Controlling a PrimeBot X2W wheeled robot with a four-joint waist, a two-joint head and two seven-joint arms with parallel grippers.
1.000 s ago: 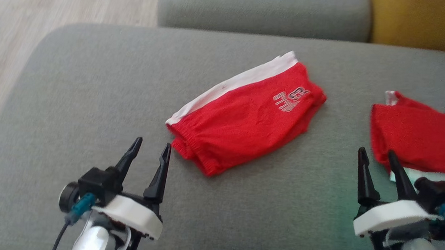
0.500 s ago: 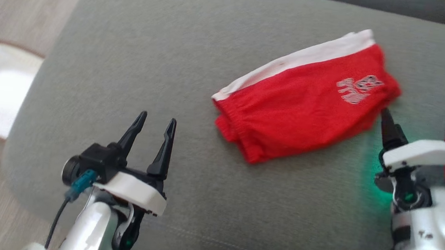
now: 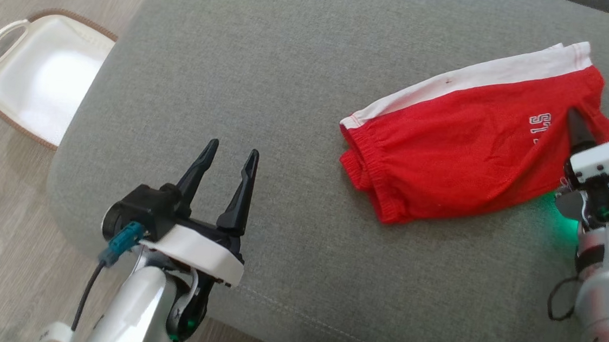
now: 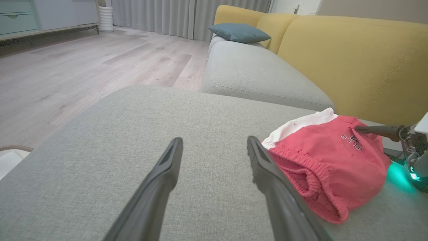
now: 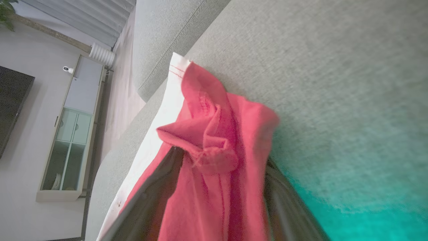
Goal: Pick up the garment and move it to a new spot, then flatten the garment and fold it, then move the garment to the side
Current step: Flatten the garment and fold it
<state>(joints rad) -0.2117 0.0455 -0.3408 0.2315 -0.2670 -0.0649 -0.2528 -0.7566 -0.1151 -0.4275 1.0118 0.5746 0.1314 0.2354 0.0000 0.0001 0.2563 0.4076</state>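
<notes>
Head view: red fabric shorts with a white side stripe lie on a grey woven sofa cushion (image 3: 289,83), right of centre. The left hand (image 3: 233,148) hangs over the cushion, fingers spread and empty. The right hand (image 3: 577,127) reaches onto the shorts' right end. A white basket with a brown rim (image 3: 34,84) sits on the floor.

Left wrist view: the shorts lie just beside one finger.

Right wrist view: the right hand's fingers stand wide apart, astride a bunched red fold.

A grey sofa cushion (image 3: 300,83) carries a red garment (image 3: 463,151) with a white band.
</notes>
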